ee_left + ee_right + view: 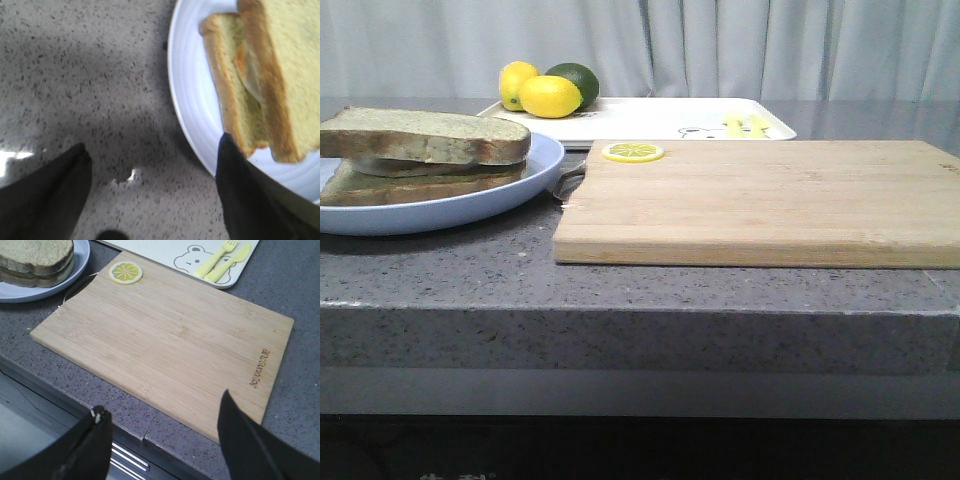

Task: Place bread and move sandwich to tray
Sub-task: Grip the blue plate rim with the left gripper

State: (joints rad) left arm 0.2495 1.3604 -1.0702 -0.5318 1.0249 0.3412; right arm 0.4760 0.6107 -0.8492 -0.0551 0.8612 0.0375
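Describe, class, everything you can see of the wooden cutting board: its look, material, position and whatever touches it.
The cutting board is a light, bamboo-like rectangular slab with visible grain strips and squared edges. It lies flat on the speckled grey counter, to the right of the pale-blue plate, in front of the white tray. A lemon slice rests on its far left corner; otherwise its top is bare. Small dark lettering, unreadable here, marks one short end. Neither gripper touches it.

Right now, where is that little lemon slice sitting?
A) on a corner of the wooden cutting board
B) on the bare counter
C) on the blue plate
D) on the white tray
A: the lemon slice lies on the far left corner of the wooden cutting board, apart from the blue plate and the white tray.
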